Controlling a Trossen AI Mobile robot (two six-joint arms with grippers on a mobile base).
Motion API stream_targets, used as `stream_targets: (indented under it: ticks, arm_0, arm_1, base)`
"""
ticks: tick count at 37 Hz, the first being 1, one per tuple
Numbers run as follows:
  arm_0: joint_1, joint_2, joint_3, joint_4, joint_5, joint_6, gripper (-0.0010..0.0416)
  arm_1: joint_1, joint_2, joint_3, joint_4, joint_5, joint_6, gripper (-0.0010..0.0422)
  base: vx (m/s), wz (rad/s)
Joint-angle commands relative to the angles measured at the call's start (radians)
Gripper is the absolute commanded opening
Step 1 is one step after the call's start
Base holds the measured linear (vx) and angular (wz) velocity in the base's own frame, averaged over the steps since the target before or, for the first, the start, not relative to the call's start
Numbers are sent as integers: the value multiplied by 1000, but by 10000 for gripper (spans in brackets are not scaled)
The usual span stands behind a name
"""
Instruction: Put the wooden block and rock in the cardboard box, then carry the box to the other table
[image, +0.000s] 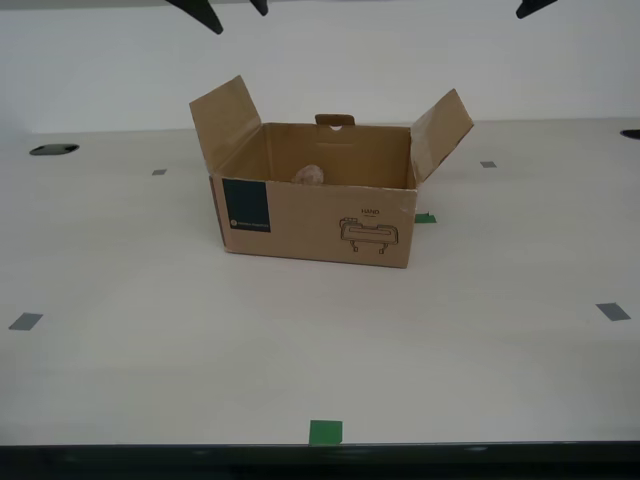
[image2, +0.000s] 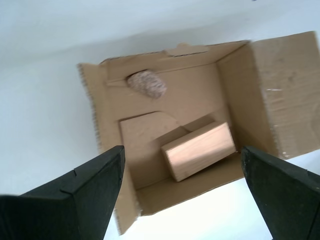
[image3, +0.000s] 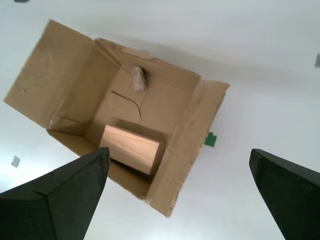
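The cardboard box (image: 310, 215) stands open on the beige table, flaps up, teal label on its front. Over its front wall in the exterior view only the top of the rock (image: 310, 174) shows; the wooden block is hidden there. Both wrist views look down into the box from high above. In it, the wooden block (image2: 199, 150) (image3: 131, 148) lies near one wall and the rock (image2: 146, 84) (image3: 139, 78) by the opposite wall. My second gripper (image2: 182, 152) and my first gripper (image3: 178, 151) are open and hold nothing. The other table is out of view.
Black fingertips (image: 205, 12) (image: 535, 6) poke in at the exterior view's top edge. Grey tape squares (image: 25, 321) (image: 613, 311) and green tape (image: 325, 432) (image3: 210, 139) mark the table (image: 200, 360). A dark hole (image: 53, 149) sits at the exterior view's far left.
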Motion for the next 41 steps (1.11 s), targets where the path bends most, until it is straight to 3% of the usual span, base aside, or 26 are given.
stream_targets:
  ticks: [1, 8, 13, 24, 41]
  arm_0:
    - [-3, 7, 1, -17, 3, -5, 390]
    - [-6, 8, 1, -16, 3, 2, 389]
    - [-6, 8, 1, -17, 3, 16, 390]
    - [-6, 11, 1, -18, 3, 33, 389]
    - [-7, 255, 1, 34, -17, 24, 389]
  arm_1:
    - [24, 0, -18, -6, -2, 6, 314]
    - [66, 0, -75, 13, -14, 7, 314]
    - [76, 0, -143, 39, -55, 3, 314]
    - [75, 2, -271, 161, -55, -26, 314]
    - [74, 2, -320, 204, -56, -46, 314]
  base:
    - [0, 0]
    - [0, 0]
    - [0, 0]
    - [0, 0]
    - [0, 0]
